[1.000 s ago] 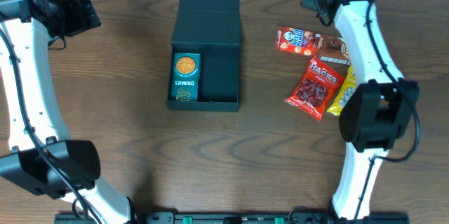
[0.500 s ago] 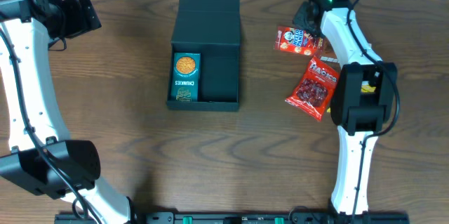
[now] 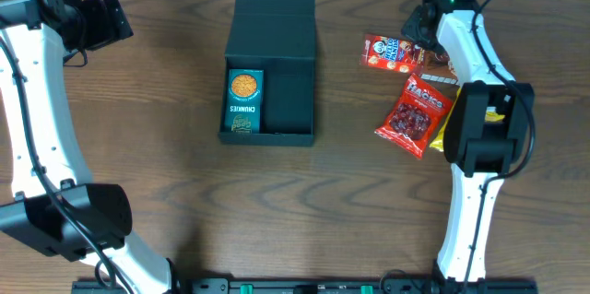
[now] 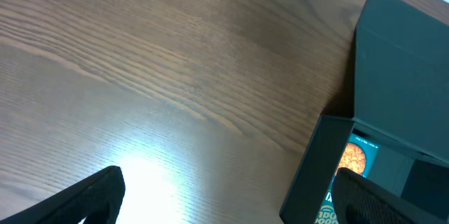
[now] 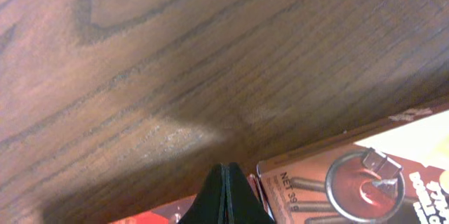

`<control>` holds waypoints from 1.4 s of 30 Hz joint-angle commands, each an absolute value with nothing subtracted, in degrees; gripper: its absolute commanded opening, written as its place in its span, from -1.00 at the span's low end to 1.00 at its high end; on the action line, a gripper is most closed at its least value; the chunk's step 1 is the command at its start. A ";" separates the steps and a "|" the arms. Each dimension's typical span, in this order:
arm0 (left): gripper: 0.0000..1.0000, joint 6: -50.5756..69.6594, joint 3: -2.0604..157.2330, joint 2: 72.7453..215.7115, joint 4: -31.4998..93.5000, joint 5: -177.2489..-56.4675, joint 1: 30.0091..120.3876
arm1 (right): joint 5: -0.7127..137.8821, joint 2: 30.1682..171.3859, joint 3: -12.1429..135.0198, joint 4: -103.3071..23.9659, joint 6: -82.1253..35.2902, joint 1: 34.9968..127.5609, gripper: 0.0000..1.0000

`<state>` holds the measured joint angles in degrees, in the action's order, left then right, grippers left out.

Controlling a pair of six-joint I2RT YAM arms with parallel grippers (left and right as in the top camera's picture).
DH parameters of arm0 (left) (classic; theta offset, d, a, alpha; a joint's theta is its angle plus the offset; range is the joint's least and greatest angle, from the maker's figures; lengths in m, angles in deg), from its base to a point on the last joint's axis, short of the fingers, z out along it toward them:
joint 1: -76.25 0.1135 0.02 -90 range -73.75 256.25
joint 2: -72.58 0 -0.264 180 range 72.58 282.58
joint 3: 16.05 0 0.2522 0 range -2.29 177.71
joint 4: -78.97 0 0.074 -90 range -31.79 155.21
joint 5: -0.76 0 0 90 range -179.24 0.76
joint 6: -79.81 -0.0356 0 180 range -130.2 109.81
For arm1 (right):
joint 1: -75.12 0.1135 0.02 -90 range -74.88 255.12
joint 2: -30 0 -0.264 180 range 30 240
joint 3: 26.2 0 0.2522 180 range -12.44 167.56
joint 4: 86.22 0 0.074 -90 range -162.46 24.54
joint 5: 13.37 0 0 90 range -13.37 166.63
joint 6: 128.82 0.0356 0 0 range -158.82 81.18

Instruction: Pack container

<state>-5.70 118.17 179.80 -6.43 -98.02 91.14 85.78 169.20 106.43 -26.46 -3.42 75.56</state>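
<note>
Black container (image 3: 293,100) first: where does it sit, and has it changed? (Mo)

Mid-table (image 3: 184,174), toward the far side, with its lid (image 3: 275,17) laid open behind it. It looks the same as a second ago. The Chunkies packet (image 3: 244,100) fills the left compartment and the right one is bare. (Jo)

So what did move? (Mo)

Only the right arm. It has swung its elbow in over the snack pile to the container's right. Its wrist has come to the far end of that pile, beside the red-and-blue packet (image 3: 392,52). The packets themselves, the red bag (image 3: 415,114) included, lie where they lay. (Jo)

Has the right gripper (image 5: 224,176) got one? (Mo)

Not that I can see. Its wrist view shows the two fingers pressed together, low over bare wood. The edge of a chocolate-stick packet (image 5: 330,185) is just beside the tips, with nothing visible between them. (Jo)

And the left gripper (image 4: 231,182)? (Mo)

Its fingers are spread wide and empty, at the table's far left, well apart from the container. It hasn't stirred. (Jo)

Meaning? (Mo)

My reading is one packet packed and the rest to go, with the right arm lining up on the next. With its fingers together, it must either part them or nudge a packet free before any lift. (Jo)
</note>
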 commanded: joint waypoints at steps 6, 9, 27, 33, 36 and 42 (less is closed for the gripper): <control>0.91 -5.31 117.82 180.26 -6.60 -97.84 91.23 | 82.15 168.89 106.26 -21.28 -5.30 75.87 -0.96; 0.90 -5.29 117.82 180.26 -6.63 -97.84 91.23 | 81.08 168.89 106.26 -18.52 -6.65 76.50 -0.96; 0.90 -5.29 117.82 180.26 -7.46 -97.84 91.23 | 77.25 168.89 106.28 -11.18 -14.87 86.25 -0.97; 0.90 -5.29 117.82 180.26 -7.68 -97.84 91.23 | 81.80 168.87 107.48 -11.35 -15.18 85.70 -0.97; 0.91 -5.31 117.82 180.26 -7.70 -97.84 91.23 | 81.80 168.87 110.12 -11.38 -14.70 83.02 -0.97; 0.91 -5.29 117.82 180.26 -7.65 -97.84 91.23 | 81.80 168.87 115.48 -14.13 -8.84 75.98 -0.96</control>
<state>-5.70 118.17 179.80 -7.46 -98.02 91.14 80.29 169.29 113.21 -13.17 -12.55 79.43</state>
